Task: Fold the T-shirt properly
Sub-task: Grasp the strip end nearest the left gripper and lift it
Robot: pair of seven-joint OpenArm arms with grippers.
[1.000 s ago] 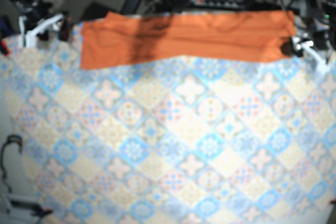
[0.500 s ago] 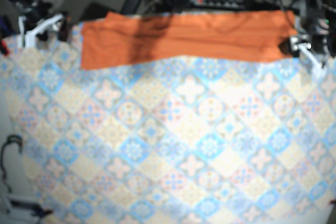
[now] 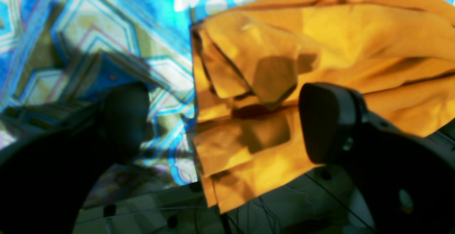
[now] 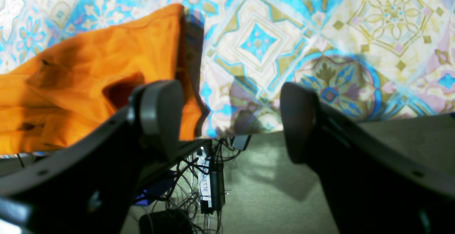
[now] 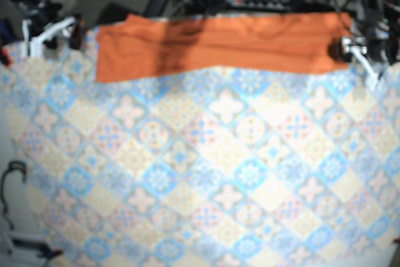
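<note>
The orange T-shirt (image 5: 219, 45) lies folded into a long strip along the table's far edge. In the base view my left gripper (image 5: 344, 49) is at the strip's right end and my right gripper (image 5: 62, 29) stands just off its left end. The left wrist view shows the left gripper (image 3: 227, 123) open, with the layered edge of the T-shirt (image 3: 320, 42) between its fingers (image 3: 327, 120). In the right wrist view the right gripper (image 4: 227, 120) is open over patterned cloth, one of its fingers (image 4: 160, 113) in front of the T-shirt (image 4: 89, 84) corner.
A blue and cream patterned tablecloth (image 5: 206, 173) covers the table. Past the far edge of the tablecloth (image 4: 320, 31) I see floor with a tangle of cables (image 4: 209, 177). A dark cable (image 5: 12, 179) hangs off the near left side.
My left gripper has shifted slightly toward the far edge and inward onto the shirt's right end. The right arm and the shirt have not moved.
</note>
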